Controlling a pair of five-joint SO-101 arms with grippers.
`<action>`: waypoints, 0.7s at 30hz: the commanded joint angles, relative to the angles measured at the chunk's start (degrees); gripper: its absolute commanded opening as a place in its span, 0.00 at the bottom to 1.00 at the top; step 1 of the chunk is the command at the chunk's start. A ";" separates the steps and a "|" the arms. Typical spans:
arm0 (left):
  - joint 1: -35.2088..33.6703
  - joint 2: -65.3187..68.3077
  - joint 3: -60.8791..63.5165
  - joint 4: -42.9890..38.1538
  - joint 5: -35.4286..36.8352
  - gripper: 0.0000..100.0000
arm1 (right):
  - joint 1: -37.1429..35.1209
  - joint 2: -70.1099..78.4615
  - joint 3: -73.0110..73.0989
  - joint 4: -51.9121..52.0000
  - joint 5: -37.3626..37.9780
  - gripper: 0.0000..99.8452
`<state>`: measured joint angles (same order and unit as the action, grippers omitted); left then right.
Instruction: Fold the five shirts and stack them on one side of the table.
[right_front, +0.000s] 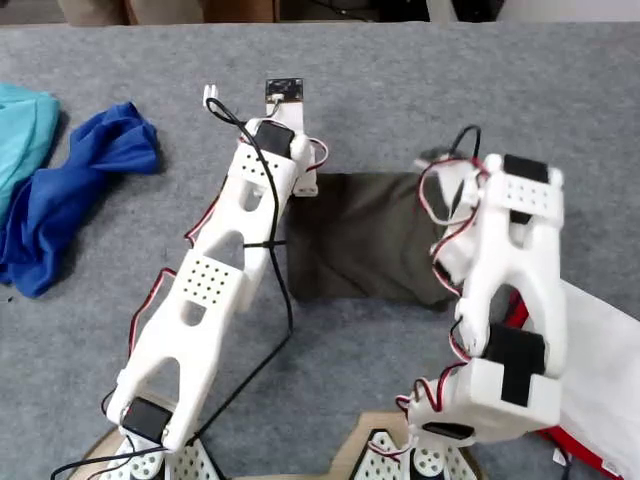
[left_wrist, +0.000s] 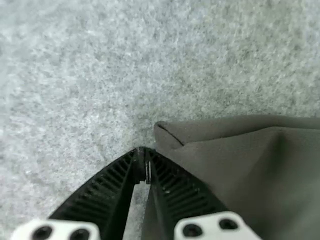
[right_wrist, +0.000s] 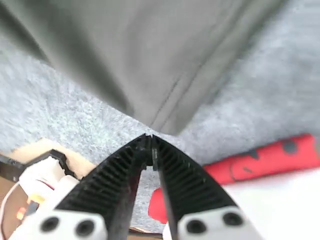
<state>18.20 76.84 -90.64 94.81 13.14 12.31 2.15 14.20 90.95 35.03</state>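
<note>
Seen from above, a dark shirt (right_front: 365, 235) lies folded into a rectangle at the centre of the grey tabletop (right_front: 420, 90). A crumpled blue shirt (right_front: 85, 190) sits at 9 o'clock and a teal shirt (right_front: 20, 130) lies beside it at the edge. A white shirt (right_front: 600, 370) lies over a red shirt (right_front: 575, 448) at 4 o'clock. The left arm (right_front: 215, 280) stretches to the dark shirt's 11 o'clock corner, while the right arm (right_front: 510, 260) stands over its 3 o'clock edge. From the left wrist, the left pincer (left_wrist: 145, 167) is clenched, tips together on the tabletop just beside the shirt's corner. From the right wrist, the right pincer (right_wrist: 150, 145) is also clenched, tips meeting at the dark shirt's hem. Whether cloth is caught between them cannot be told. The red and white shirts lie nearby.
</note>
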 joint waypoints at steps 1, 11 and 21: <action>-1.58 -4.88 -5.63 3.96 -0.70 0.06 | -0.92 -2.33 -9.01 3.08 -5.63 0.01; -2.64 -20.44 5.36 5.89 0.53 0.22 | -3.82 1.54 -11.47 3.16 -15.47 0.09; -2.99 -16.66 19.43 -0.18 4.40 0.22 | -9.54 1.45 -0.04 -7.21 -23.56 0.17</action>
<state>15.65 59.96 -72.09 95.87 17.45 4.48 4.44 12.09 86.55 14.29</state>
